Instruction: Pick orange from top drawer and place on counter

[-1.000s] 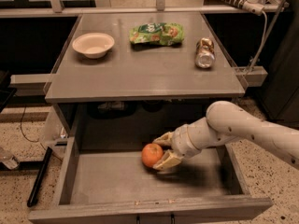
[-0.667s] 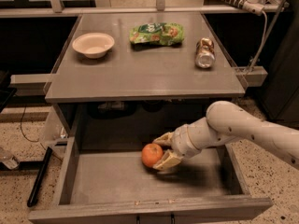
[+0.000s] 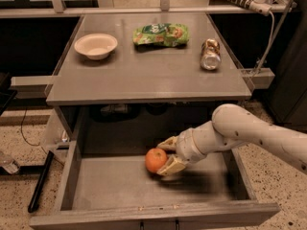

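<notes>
The orange (image 3: 154,160) lies low on the floor of the open top drawer (image 3: 120,186), near its middle. My gripper (image 3: 163,159) reaches in from the right. Its two tan fingers (image 3: 171,165) sit above and below the orange's right side and are closed on it. The counter (image 3: 148,68) is the grey tabletop above the drawer. My white arm (image 3: 249,133) crosses the drawer's right wall.
On the counter stand a white bowl (image 3: 96,45) at the back left, a green snack bag (image 3: 160,34) at the back middle, and a can (image 3: 209,54) lying at the right. A black rod (image 3: 41,181) lies on the floor to the left of the drawer.
</notes>
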